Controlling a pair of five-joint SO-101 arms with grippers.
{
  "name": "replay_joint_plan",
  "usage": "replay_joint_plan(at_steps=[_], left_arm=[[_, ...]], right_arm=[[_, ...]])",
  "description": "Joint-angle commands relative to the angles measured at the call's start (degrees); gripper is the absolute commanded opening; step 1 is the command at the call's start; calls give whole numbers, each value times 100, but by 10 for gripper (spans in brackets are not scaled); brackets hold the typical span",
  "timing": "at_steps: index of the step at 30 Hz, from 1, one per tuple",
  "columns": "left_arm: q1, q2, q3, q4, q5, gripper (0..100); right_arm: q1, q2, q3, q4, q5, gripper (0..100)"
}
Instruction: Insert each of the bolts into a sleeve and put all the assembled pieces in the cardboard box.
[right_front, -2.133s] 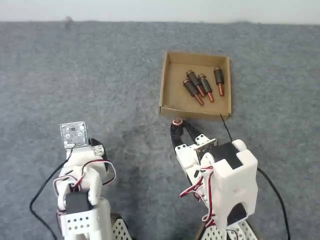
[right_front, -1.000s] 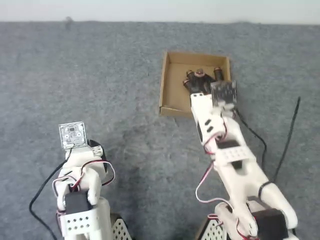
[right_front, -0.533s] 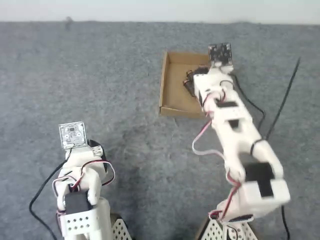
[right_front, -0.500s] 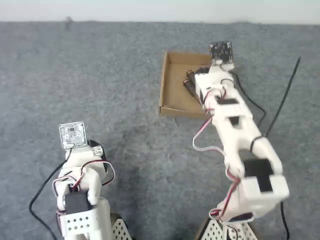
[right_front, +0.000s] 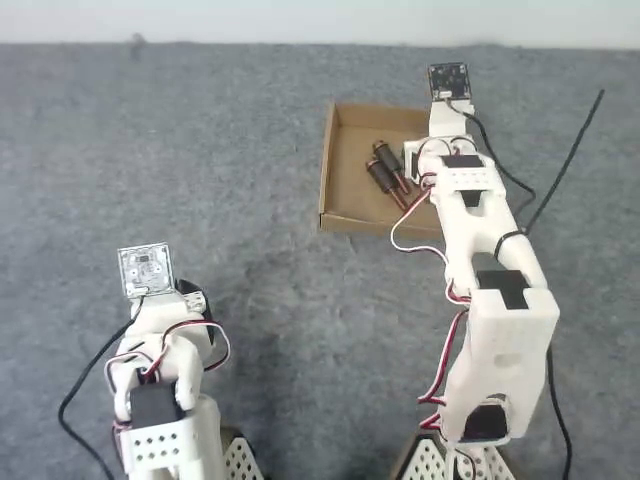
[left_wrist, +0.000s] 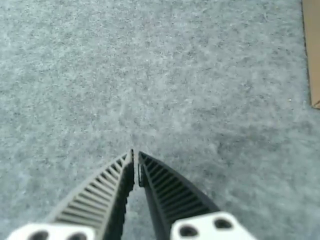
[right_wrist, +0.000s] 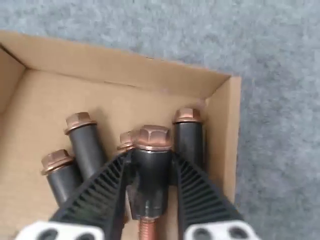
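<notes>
While the high view gives the right arm (right_front: 482, 215) extended far over the right side of the box (right_front: 327, 172), the right wrist view adds the grip itself. The right gripper (right_wrist: 150, 160) has its jaws clamped on the black sleeve of a held piece (right_wrist: 150, 172). The piece's copper bolt head points far and its bare shaft sticks out at the near end. It sits over the box's far right corner; whether it touches the box floor I cannot tell.

That same view counts four more pieces in the box. One (right_wrist: 189, 137) is just beside the right wall. One (right_wrist: 125, 141) is mostly hidden behind the held piece. The other two (right_wrist: 86, 145) (right_wrist: 64, 176) lie side by side farther left. In the high view, two pieces (right_front: 384, 159) (right_front: 380, 178) show in the middle of the box, parallel and close together, with their copper shafts pointing near and right.

At the near left the high view shows the left arm (right_front: 160, 350) folded, well apart from the box. The left wrist view shows the left gripper (left_wrist: 135, 154) with its jaws together, tips almost touching, holding nothing, above the grey carpet (left_wrist: 160, 75). A strip of the box's wall (left_wrist: 314, 55) is at that view's edge.
</notes>
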Motion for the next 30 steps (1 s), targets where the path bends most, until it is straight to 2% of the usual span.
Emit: replay_joint_plan(at_steps=[1, 3, 5, 11, 21, 30], left_arm=[[-35, -18, -48, -18, -79, 11], [-35, -18, -48, -26, -79, 11], [-35, -18, -48, -26, -79, 11], [-35, -18, -48, -26, -79, 11], [-35, -18, -48, -26, -79, 11], [-35, -18, -48, -9, -79, 11]], right_arm=[[13, -127, -334, 312, 79, 185], [-4, -171, -334, 330, 79, 203], [22, -198, -387, 347, 79, 178], [110, -602, -396, 391, 35, 2], [224, -1868, 105, 1912, 35, 27], [119, -3829, 1345, 3521, 70, 27]])
